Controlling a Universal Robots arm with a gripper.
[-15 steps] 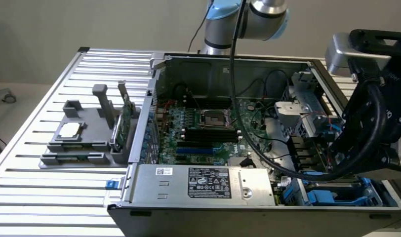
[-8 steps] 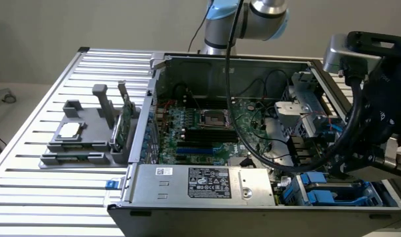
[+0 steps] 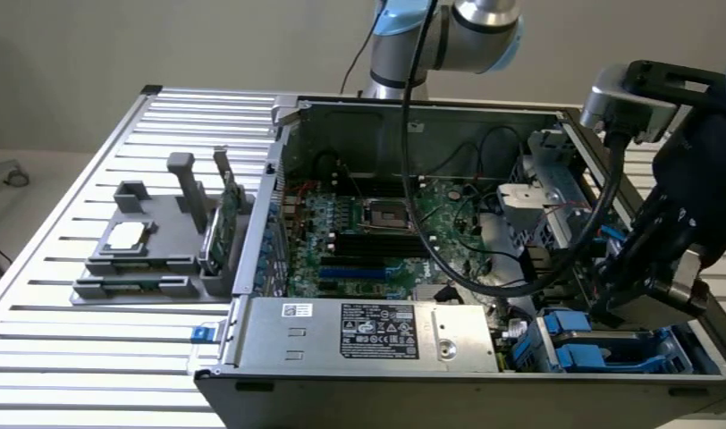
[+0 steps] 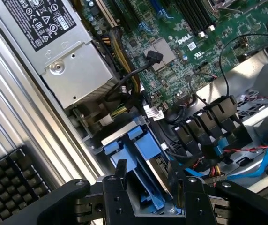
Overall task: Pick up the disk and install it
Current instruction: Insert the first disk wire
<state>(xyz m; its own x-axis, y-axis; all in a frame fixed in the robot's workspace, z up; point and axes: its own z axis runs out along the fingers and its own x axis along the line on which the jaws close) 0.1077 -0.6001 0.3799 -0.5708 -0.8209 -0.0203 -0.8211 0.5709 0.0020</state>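
Fingers (image 4: 121, 171) are standing part open, straddling the disk (image 4: 143, 164) across its blue carrier, with the disk filling the gap between them. Gripper (image 4: 149, 177) is pointing down into the drive bay (image 3: 602, 349) at the near corner of the case (image 3: 459, 382), on the exterior view's right. The disk is sitting low in that bay, tilted, with its blue frame edge showing. The arm (image 3: 697, 170) is coming in from the exterior view's right and hanging steeply over the case's right wall.

Room is looking tight:
- Power supply (image 3: 363, 331) is lying just beside the bay, on the exterior view's left.
- A row of black connectors (image 4: 209, 126) and a blue cable (image 4: 260, 164) are crowding the bay's far side.
- The case's near wall is running right alongside.
- A thick black cable (image 3: 413, 179) is drooping from the arm across the motherboard (image 3: 375, 223) and looping near the bay.

Open room is lying well left, over the slatted table (image 3: 88, 357) around the grey fixture (image 3: 137, 268).

Hidden: in the wrist view the gripper body is covering the bay's floor and the disk's lower end. In the exterior view the arm is blocking the fingertips. How deep the disk is seating — can't tell. The arm is getting cut off at the exterior view's right edge.
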